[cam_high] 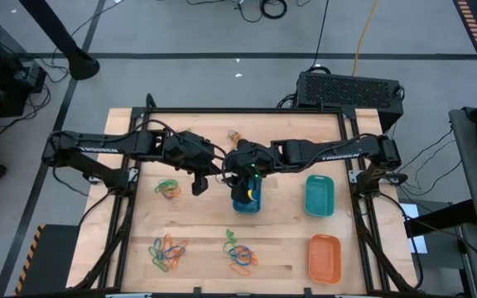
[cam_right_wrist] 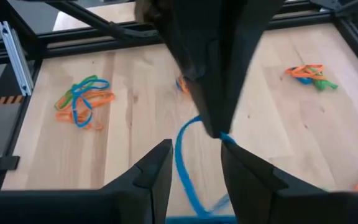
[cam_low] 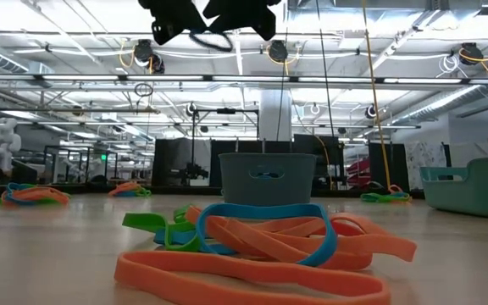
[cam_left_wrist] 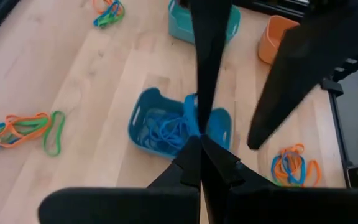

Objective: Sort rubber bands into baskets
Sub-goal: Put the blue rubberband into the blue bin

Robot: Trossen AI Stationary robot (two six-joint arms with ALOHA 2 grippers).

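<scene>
My left gripper (cam_right_wrist: 218,127) is shut on a blue rubber band (cam_right_wrist: 180,158) above the blue basket (cam_high: 247,203), which holds several blue bands (cam_left_wrist: 166,134). My right gripper (cam_right_wrist: 194,177) faces it from the table's right, close by and open. Its two fingers (cam_right_wrist: 157,174) stand on either side of the hanging loop. Whether the loop touches them does not show. The teal basket (cam_high: 319,195) and the orange basket (cam_high: 324,257) stand at the table's right. My left gripper pinches the blue band at the top of its loop (cam_right_wrist: 224,138) between its shut fingertips. The fingers slant down from the table's left. The band hangs slack below them as an open loop, clear of the table and above the blue basket.
Piles of mixed blue, green and orange bands lie on the wooden table at the left (cam_high: 168,189), near left (cam_high: 166,252) and near middle (cam_high: 240,253). A black metal frame (cam_high: 350,149) edges the table. A small object (cam_high: 233,134) lies at the far middle.
</scene>
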